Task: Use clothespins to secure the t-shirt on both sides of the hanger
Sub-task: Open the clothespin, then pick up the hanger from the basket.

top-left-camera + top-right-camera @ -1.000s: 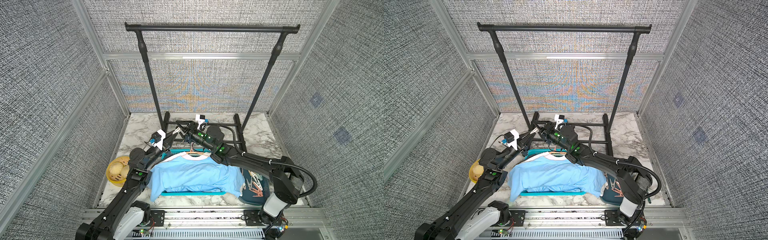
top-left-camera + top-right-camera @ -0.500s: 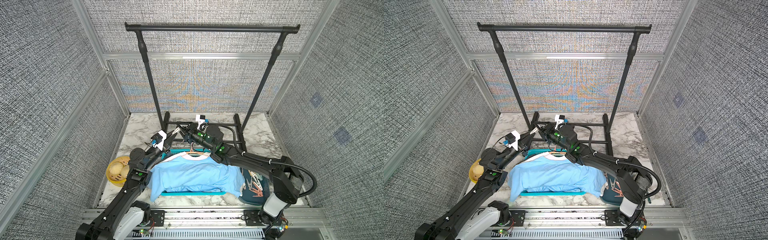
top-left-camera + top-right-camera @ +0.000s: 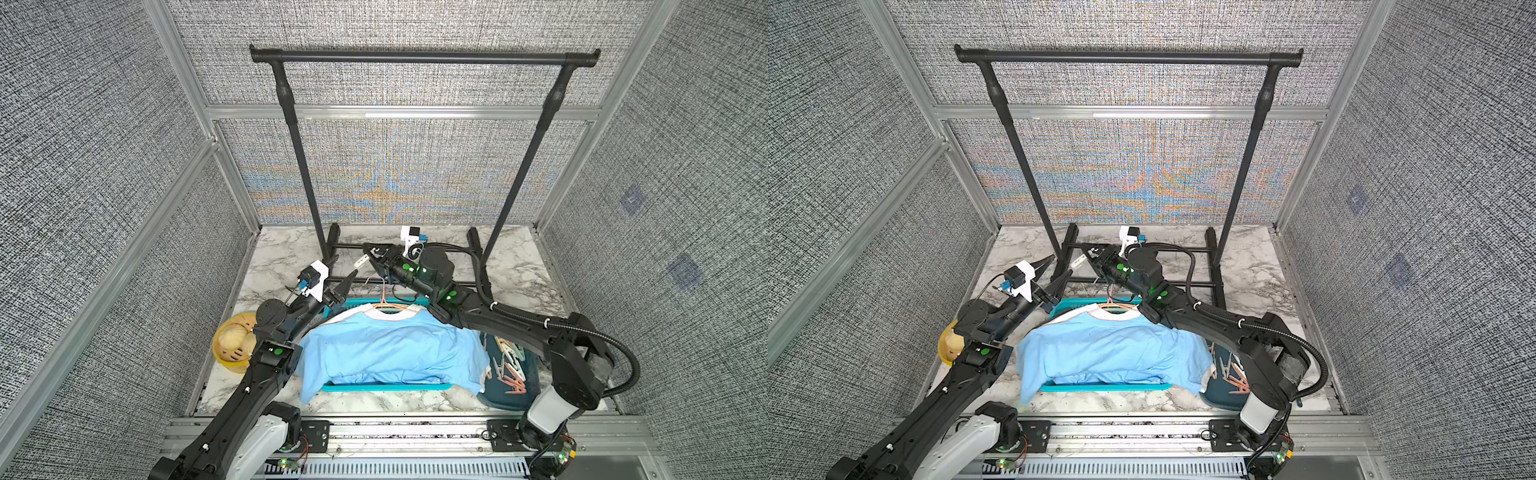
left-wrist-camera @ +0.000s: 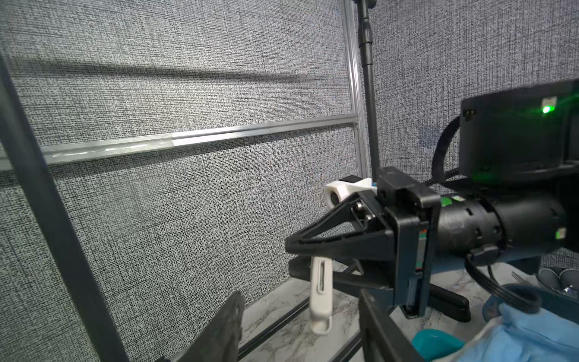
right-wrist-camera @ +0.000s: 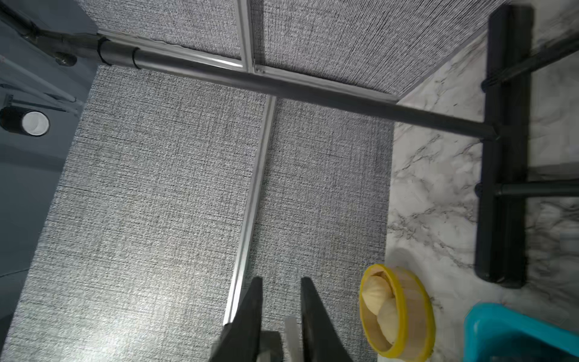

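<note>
A light blue t-shirt (image 3: 390,353) (image 3: 1113,353) lies over a teal basket on a pink hanger (image 3: 388,305) (image 3: 1117,308). Behind it, above the table, my right gripper (image 3: 371,254) (image 3: 1093,254) (image 5: 281,282) is shut on one end of a white clothespin (image 3: 361,261) (image 3: 1079,262) (image 4: 320,297) (image 5: 291,335). In the left wrist view the pin hangs down from it. My left gripper (image 3: 343,270) (image 3: 1060,266) (image 4: 300,302) is open, its fingers on either side of the pin's free end without touching it. More clothespins (image 3: 511,368) (image 3: 1233,374) lie in a dark tray at the right.
The black clothes rack (image 3: 424,56) (image 3: 1129,56) stands at the back, its base bars just behind both grippers. A yellow bowl (image 3: 232,343) (image 5: 398,313) sits at the left by my left arm. The teal basket (image 3: 386,386) holds the shirt. The dark tray (image 3: 507,401) is front right.
My left gripper's jaws have opened and let go of the white clothespin. My right gripper's jaws have closed on it. Both arms stay roughly where they were.
</note>
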